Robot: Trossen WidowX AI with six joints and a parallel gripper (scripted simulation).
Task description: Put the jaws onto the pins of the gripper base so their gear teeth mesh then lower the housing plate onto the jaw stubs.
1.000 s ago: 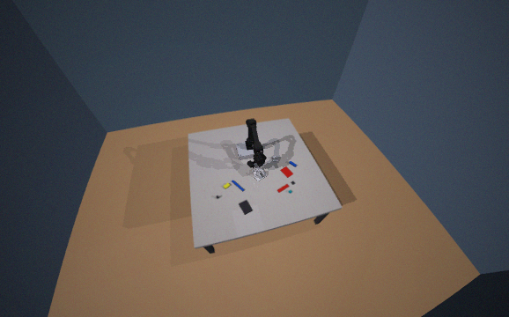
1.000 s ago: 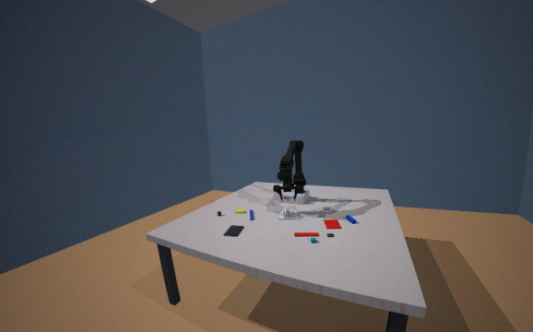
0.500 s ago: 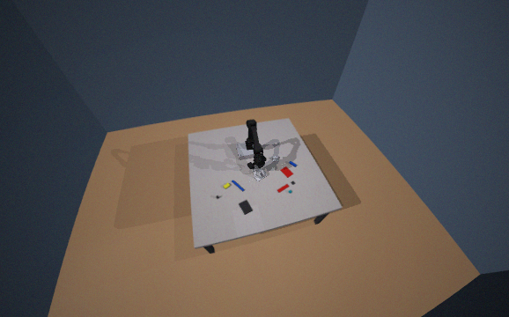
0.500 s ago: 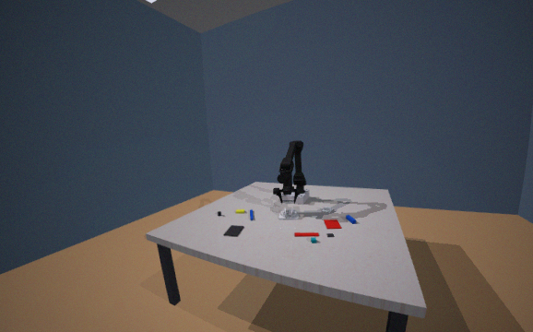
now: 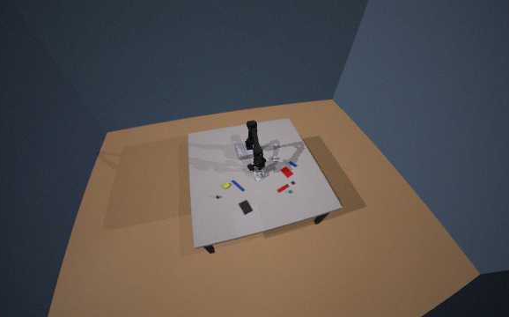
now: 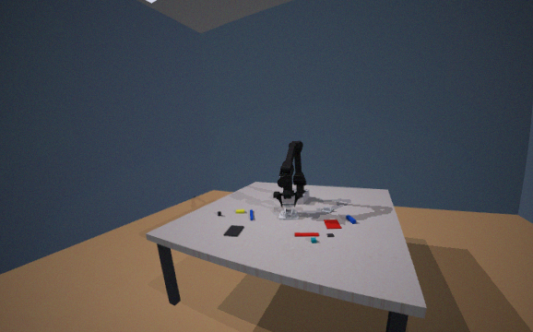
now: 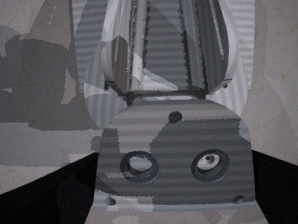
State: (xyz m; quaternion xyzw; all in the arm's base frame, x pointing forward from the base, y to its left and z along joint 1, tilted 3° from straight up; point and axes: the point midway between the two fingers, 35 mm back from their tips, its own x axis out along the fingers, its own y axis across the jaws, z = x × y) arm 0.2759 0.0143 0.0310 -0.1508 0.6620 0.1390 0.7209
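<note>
My gripper (image 5: 258, 169) (image 6: 289, 206) (image 7: 172, 159) is shut on the grey housing plate, with a black finger at each side edge. The housing plate (image 7: 175, 137) has two round holes and hangs over the near part of the gripper base (image 5: 260, 177) (image 6: 289, 217) (image 7: 243, 30). Through the right hole a round stub or pin end (image 7: 209, 159) shows off centre; a pale part shows in the left hole. The left jaw (image 7: 107, 60) and right jaw (image 7: 230, 50) stand on the base, roughly parallel. Their gear teeth are hidden under the plate. The remaining gap under the plate cannot be told.
A white box (image 5: 242, 151) stands behind the base, beside the arm. A small pale part (image 5: 275, 158) (image 6: 326, 209) lies to the right. A red plate (image 5: 286, 172) (image 6: 332, 224), a blue bar (image 5: 238, 185) (image 6: 252, 215) and a dark plate (image 5: 246, 207) (image 6: 234, 231) lie around.
</note>
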